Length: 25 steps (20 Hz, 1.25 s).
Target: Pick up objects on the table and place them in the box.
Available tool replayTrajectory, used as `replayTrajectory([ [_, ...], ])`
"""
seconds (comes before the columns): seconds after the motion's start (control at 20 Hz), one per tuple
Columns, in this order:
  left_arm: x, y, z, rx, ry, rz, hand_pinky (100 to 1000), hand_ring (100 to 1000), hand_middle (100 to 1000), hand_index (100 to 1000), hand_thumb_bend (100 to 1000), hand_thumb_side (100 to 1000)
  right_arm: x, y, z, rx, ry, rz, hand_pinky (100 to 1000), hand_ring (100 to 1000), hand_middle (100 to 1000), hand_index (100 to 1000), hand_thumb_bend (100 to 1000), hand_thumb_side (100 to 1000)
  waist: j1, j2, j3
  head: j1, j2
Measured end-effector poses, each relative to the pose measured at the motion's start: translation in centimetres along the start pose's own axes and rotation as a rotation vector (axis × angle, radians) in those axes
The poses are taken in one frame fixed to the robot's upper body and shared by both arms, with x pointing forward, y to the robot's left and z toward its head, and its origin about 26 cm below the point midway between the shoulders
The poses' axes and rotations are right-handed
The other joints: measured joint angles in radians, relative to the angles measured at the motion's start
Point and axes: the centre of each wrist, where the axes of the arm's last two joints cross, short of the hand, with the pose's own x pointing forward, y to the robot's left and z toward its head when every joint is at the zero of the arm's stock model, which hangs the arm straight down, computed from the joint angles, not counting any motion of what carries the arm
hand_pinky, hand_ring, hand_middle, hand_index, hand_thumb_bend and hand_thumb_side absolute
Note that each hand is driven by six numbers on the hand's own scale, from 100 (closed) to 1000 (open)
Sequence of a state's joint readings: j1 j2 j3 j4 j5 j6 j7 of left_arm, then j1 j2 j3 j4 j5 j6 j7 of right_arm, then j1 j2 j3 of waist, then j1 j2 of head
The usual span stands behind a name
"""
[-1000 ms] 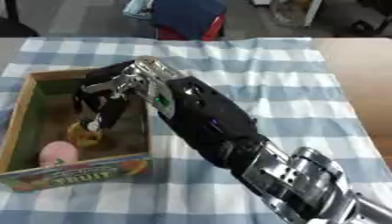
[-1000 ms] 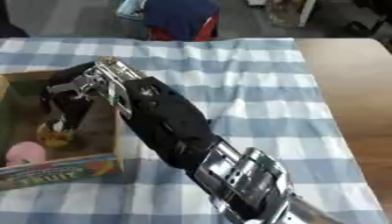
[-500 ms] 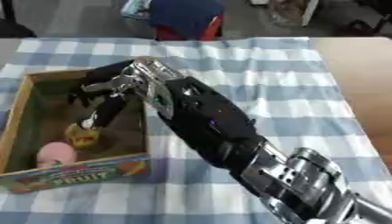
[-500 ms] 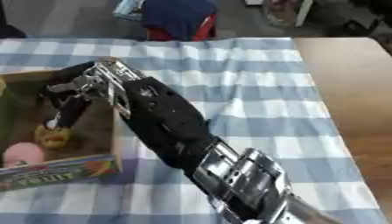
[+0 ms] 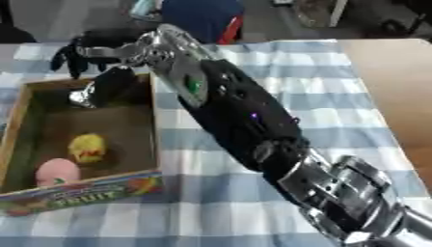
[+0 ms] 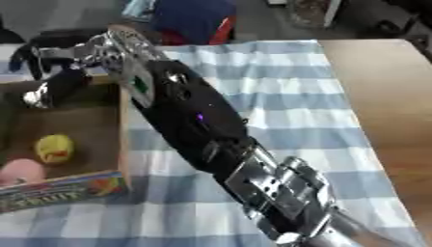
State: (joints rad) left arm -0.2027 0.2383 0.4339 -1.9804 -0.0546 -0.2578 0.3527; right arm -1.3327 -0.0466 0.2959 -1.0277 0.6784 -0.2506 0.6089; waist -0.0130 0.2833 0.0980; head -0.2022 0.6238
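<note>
The right hand [image 5: 105, 50] is held above the far edge of the box [image 5: 157, 140], fingers spread and curled downward around nothing, while a yellow object [image 5: 87, 147] and a pink object [image 5: 57, 171] lie on the box floor below and nearer. A second ago the hand was lower, inside the box just over the yellow object; it has since been raised. "FRUIT" is printed on the box's front panel [image 5: 80, 197].
</note>
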Motion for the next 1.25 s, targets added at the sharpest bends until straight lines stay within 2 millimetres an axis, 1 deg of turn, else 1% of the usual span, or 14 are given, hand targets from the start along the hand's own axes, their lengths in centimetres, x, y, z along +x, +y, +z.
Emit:
replayTrajectory([
  [0.15,0.0,0.0,0.0,0.004,-0.001,-0.001,353,602,544,785,430,562,0.2,-1.5,2.0,-0.062,-0.010,-0.025,719,796,694,921,100,704,0.004,0.000,-0.005,0.006,0.000],
  [0.35,0.0,0.1,0.0,0.007,-0.003,-0.006,352,601,543,784,428,563,0.4,-2.8,5.3,-0.159,-0.018,-0.055,718,787,682,913,100,726,0.008,0.001,-0.010,0.016,0.000],
  [0.45,0.0,0.2,0.1,0.013,-0.003,-0.010,352,601,543,784,429,564,0.6,-3.3,7.2,-0.222,-0.011,-0.075,715,779,670,903,100,723,0.012,0.004,-0.011,0.021,0.000],
  [0.55,-0.1,0.3,0.1,0.015,-0.002,-0.013,352,601,544,784,429,564,0.8,-3.6,8.9,-0.290,-0.002,-0.112,713,769,672,882,100,752,0.015,0.006,-0.015,0.026,0.000],
  [0.65,-0.1,0.3,0.1,0.019,-0.003,-0.014,352,602,544,784,429,564,1.0,-3.6,10.6,-0.367,0.007,-0.163,708,757,659,868,100,759,0.018,0.006,-0.020,0.030,-0.001],
  [0.7,-0.1,0.3,0.1,0.020,-0.004,-0.014,352,602,544,784,429,564,1.1,-3.6,11.4,-0.414,0.011,-0.193,708,753,654,867,100,788,0.019,0.007,-0.022,0.033,-0.001],
  [0.75,-0.1,0.3,0.1,0.021,-0.004,-0.014,352,602,544,785,429,564,1.2,-3.5,12.3,-0.468,0.016,-0.223,707,749,650,865,100,836,0.020,0.009,-0.024,0.036,-0.001],
  [0.9,-0.1,0.4,0.1,0.026,-0.005,-0.016,352,602,545,785,430,564,1.4,-2.7,14.7,-0.624,0.033,-0.311,709,750,658,866,100,940,0.024,0.012,-0.027,0.043,-0.001],
  [0.95,-0.1,0.4,0.1,0.029,-0.005,-0.017,351,602,545,785,430,563,1.3,-2.3,15.4,-0.661,0.041,-0.335,708,748,660,863,100,1000,0.024,0.012,-0.030,0.046,-0.001],
  [1.05,-0.1,0.5,0.1,0.034,-0.005,-0.019,351,602,545,785,431,561,1.1,-1.6,16.7,-0.715,0.053,-0.376,697,743,658,854,100,1000,0.024,0.012,-0.031,0.052,-0.001],
  [1.1,-0.1,0.5,0.1,0.035,-0.005,-0.020,351,602,545,785,431,561,0.9,-1.1,17.4,-0.739,0.057,-0.396,692,744,674,854,100,1000,0.024,0.012,-0.033,0.055,-0.001],
  [1.25,-0.1,0.6,0.1,0.042,-0.004,-0.026,351,602,546,786,431,562,0.2,0.6,19.2,-0.821,0.042,-0.469,706,788,763,883,100,1000,0.026,0.013,-0.039,0.066,-0.001],
])
